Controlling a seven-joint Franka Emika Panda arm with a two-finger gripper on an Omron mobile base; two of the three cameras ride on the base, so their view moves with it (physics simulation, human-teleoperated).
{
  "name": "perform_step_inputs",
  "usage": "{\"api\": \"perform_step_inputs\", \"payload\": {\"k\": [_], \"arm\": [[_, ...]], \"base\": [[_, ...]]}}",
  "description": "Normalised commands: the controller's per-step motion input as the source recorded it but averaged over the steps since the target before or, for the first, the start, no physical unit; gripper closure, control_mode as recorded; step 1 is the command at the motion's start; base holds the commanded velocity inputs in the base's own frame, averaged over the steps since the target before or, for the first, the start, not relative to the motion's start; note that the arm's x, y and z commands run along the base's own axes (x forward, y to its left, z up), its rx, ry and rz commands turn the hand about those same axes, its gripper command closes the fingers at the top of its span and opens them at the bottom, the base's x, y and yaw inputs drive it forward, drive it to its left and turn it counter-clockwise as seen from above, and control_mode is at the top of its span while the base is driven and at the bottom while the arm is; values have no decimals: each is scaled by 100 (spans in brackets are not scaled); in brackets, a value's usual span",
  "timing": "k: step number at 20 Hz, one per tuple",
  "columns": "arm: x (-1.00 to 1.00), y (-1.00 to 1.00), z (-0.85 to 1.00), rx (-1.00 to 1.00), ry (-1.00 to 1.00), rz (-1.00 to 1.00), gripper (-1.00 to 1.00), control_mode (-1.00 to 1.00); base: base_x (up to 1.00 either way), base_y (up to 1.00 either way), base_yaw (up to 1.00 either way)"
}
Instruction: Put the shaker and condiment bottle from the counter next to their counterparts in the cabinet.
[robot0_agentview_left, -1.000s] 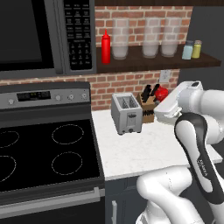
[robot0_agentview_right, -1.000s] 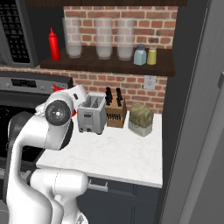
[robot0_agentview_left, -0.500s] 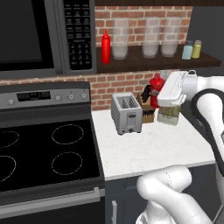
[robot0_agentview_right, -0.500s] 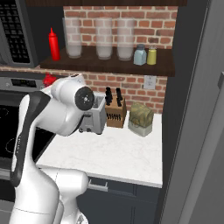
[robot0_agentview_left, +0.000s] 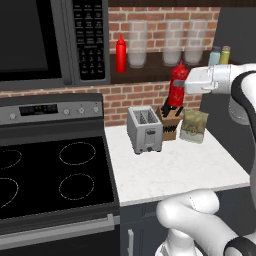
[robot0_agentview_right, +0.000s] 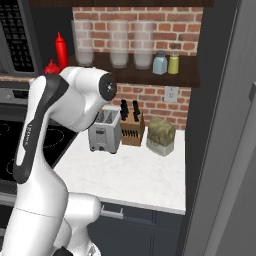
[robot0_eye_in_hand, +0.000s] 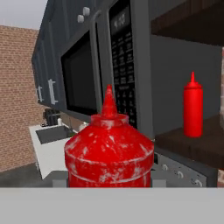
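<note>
Up against the brick wall, the cabinet carries the slim red bottle. Below shelf level, above the surface, the claw apparently clamps the condiment bottle, raised upright; a grey fingertip shows against it.

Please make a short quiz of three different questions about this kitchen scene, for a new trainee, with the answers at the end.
1. True or false: the gripper holds the condiment bottle above the counter.
2. Which stands beside the yellow-green shaker on the cabinet? A) toaster B) blue-grey shaker C) knife block
3. Fill in: the slim red bottle stands on the shelf next to the ____.

Key: 1 true; 2 B; 3 microwave.
</note>
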Motion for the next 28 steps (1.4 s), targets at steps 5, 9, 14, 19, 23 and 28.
{"api": "perform_step_inputs", "payload": {"k": [5,9,14,19,23,28], "arm": [[0,4,68,8,14,2,100,-100],[0,21,9,0,0,2,100,-100],[0,26,0,-2,-17,3,100,-100],[1,19,0,-9,-38,-5,100,-100],[3,1,0,0,-5,0,100,-100],[12,0,0,2,2,-3,100,-100]], "base": [[0,0,0],[0,0,0],[0,0,0],[0,0,0],[0,0,0],[0,0,0]]}}
